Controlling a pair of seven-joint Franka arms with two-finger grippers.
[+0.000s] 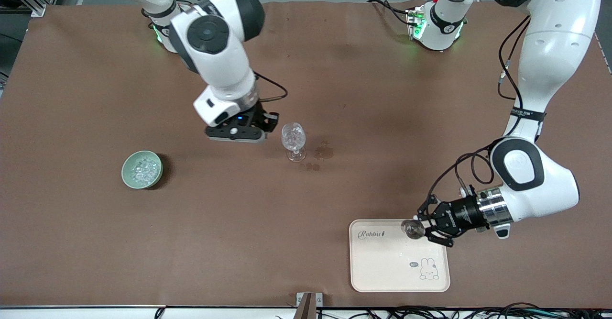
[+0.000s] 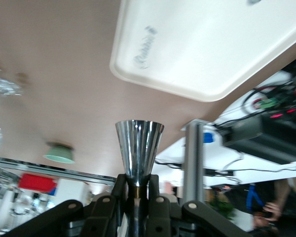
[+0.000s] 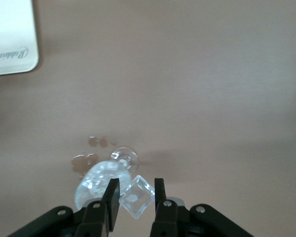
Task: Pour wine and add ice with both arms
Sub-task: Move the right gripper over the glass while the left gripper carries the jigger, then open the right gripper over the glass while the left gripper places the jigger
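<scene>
Fingers of the right gripper [image 3: 134,197] pinched a clear ice cube [image 3: 136,198] high up, not yet over the stemmed wine glass [image 1: 293,140], which stood mid-desk beside dark stains [image 1: 323,152]. More ice filled the green bowl [image 1: 141,169] toward the right arm's end. The left gripper [image 2: 137,190] clamped the silvery jigger [image 2: 138,152] over the rabbit tray's [image 1: 399,266] corner.

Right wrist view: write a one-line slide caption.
Right gripper holds an ice cube beside the stemmed glass, with dark spots staining the brown table.
</scene>
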